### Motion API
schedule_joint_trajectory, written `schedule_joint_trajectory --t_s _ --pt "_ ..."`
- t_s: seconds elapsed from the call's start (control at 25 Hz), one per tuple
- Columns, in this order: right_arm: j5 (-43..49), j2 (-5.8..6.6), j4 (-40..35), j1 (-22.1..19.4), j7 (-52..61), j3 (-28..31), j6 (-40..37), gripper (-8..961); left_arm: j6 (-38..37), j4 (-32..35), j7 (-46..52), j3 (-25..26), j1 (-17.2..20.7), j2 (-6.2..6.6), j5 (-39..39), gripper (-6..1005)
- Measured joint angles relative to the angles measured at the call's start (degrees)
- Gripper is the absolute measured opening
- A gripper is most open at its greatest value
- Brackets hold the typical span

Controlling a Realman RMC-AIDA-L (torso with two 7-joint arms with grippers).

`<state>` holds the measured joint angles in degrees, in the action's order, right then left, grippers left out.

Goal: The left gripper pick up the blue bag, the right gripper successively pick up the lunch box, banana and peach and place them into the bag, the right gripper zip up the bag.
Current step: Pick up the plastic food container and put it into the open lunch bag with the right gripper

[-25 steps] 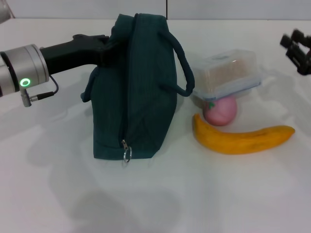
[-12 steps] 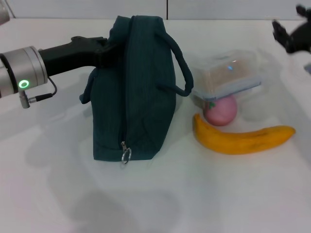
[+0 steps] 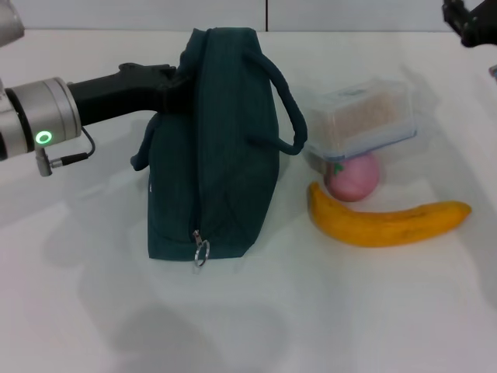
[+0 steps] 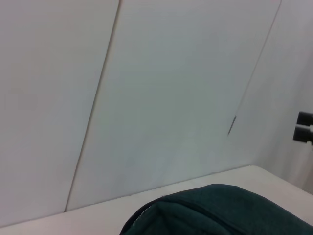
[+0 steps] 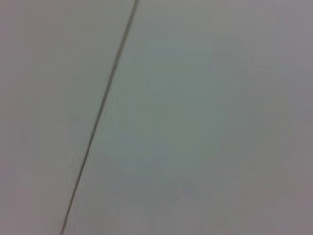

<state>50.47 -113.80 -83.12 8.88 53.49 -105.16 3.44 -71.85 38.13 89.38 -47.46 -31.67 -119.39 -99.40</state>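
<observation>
While the left gripper [image 3: 172,79] sits against the far upper side of the bag [image 3: 213,148], its fingers are hidden behind the fabric, so how wide they stand cannot be told, though they most likely have a hold on it. Bag stands upright on the table [image 3: 326,311], left of centre, base apparently on the surface; zipper looks closed along its length, with the pull ring [image 3: 202,250] hanging at the near lower end. Lunch box [image 3: 361,120] lies to the bag's right, tilted, propped on the peach [image 3: 353,176]. Banana [image 3: 388,222] lies just in front of the peach, close to or touching it. Right gripper [image 3: 470,19] is high at the far right edge, well apart from all three items, holding nothing visible; it is partly open. Right wrist view shows only blank wall. Judgement: task is at its start. Left arm is at the bag but no lift is evident. Nothing is packed; the bag needs opening, then box, banana, peach go in, then zipping.
</observation>
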Motion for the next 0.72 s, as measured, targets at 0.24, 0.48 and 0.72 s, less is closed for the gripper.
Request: schedule_joint_trajectory --t_s 0.24,0.48,0.72 --pt "-19.5 6.51 3.2 0.8 -0.6 -1.0 -11.6 552 0.0 -0.4 0.0 0.0 0.0 -0.04 0.0 102" --pt "-28.6 17.21 17.1 6.5 17.7 -3.6 -37.4 550 0.1 -0.4 0.0 0.0 -0.5 -0.06 0.0 102" --pt "-11.5 14.7 49.6 14.0 41.8 20.1 -83.7 546 0.1 -1.7 -0.6 0.0 -2.4 -0.11 0.0 101"
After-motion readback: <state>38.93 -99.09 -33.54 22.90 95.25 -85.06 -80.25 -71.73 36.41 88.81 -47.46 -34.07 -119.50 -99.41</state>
